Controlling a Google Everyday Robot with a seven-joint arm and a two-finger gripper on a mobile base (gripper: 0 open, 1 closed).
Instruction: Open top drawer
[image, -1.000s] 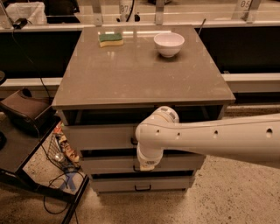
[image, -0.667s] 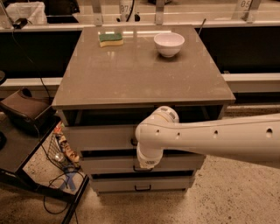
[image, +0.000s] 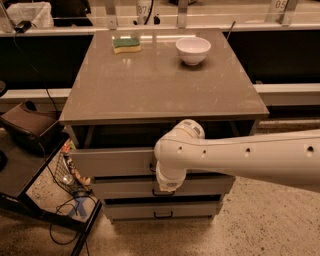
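Unmoved, tool (image: 153, 168) sits at flat grey top drawer (image: 110, 162) front.

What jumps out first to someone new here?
The big white arm reaching in from the right across the grey cabinet, its gripper mostly hidden behind the wrist at the top drawer front. That drawer stands slightly open; a white bowl and a sponge sit on top, at the back.

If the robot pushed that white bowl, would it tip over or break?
Probably slides, not tips: the bowl sits upright on the smooth tabletop. Looks like china, so likely breakable. The claw is hidden behind the arm at the top drawer.
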